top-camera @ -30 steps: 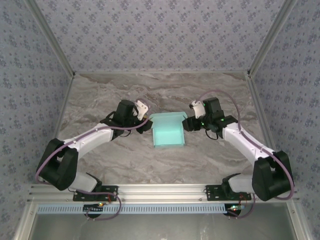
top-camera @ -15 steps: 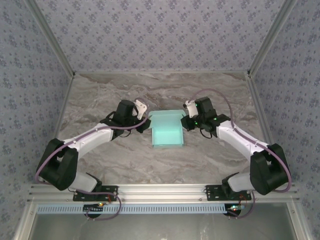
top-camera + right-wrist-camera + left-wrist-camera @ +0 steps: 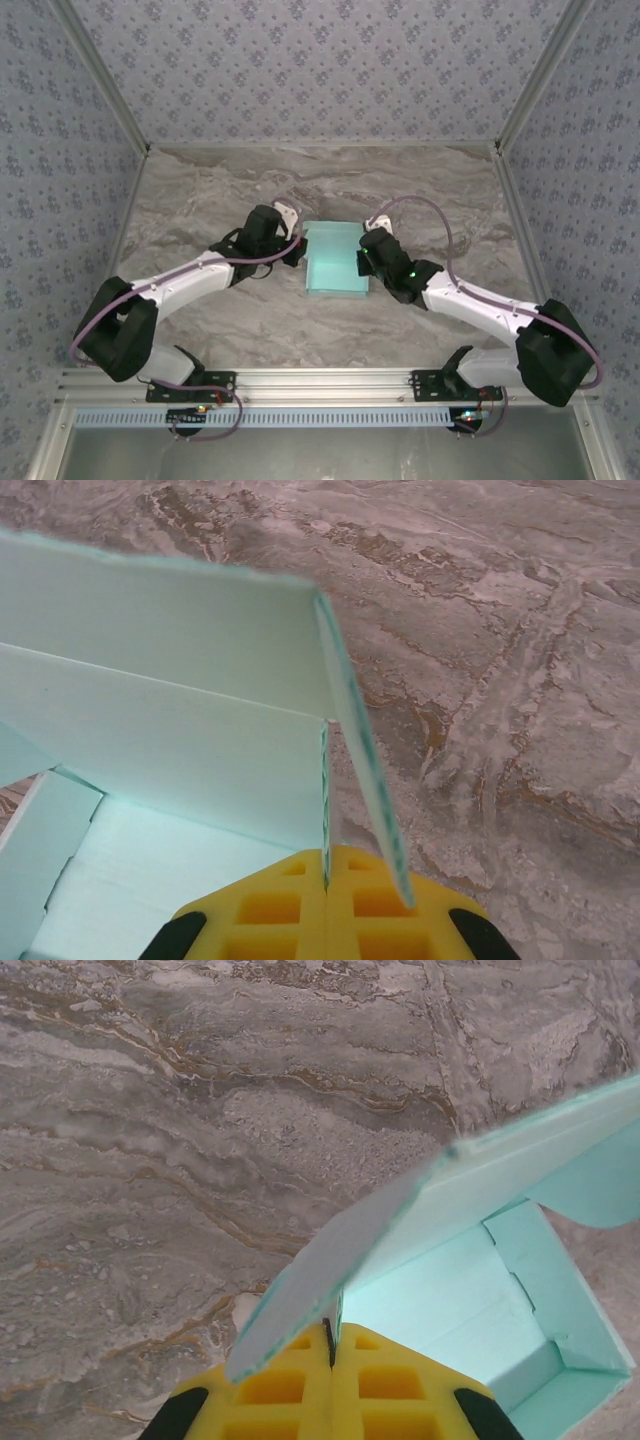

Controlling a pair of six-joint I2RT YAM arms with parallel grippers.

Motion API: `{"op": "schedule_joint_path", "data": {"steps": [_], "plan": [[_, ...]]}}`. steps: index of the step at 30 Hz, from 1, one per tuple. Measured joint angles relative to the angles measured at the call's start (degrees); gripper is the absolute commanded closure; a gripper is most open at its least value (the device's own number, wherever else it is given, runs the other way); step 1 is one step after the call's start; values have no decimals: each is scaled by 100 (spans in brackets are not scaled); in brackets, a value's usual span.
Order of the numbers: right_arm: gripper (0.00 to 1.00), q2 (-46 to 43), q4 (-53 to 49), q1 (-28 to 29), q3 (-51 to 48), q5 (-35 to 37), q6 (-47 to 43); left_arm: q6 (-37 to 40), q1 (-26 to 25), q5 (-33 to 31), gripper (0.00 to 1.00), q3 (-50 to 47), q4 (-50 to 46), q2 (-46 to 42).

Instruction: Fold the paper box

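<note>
Marble table (image 3: pixel 200 190): left gripper (image 3: pixel 296 250) and right gripper (image 3: pixel 362 262) have pinched closed onto the paper box (image 3: pixel 335 272) sides

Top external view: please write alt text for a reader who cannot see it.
A partly folded mint paper box lies in the middle of a grey marbled table. The left gripper pinches its left side and the right gripper its right side, both arms reaching in from the near edge.

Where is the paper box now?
In the top view, the paper box sits central on the table, its side walls pinched by the left pincer and right pincer.
</note>
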Motion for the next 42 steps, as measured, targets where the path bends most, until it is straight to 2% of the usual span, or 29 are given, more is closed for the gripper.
{"op": "schedule_joint_path", "data": {"steps": [9,17,27,35,42], "plan": [[93,-11,-7,730,-278,1060,815,-855,-470,-730,100,-595,855,-120],[88,-151,-17,1259,-645,1611,1429,-1104,-916,-1414,100,-903,1335,-140],[77,-343,-153,1429,-702,1637,2332,-942,-1071,-1672,100,-1108,1384,-348],[78,-50,-146,1429,-535,1639,3252,-516,-1102,-1873,100,-1412,1620,-557],[79,531,-114,1427,-177,1545,3550,-378,-1102,-2221,100,-1550,1818,-588]]}}
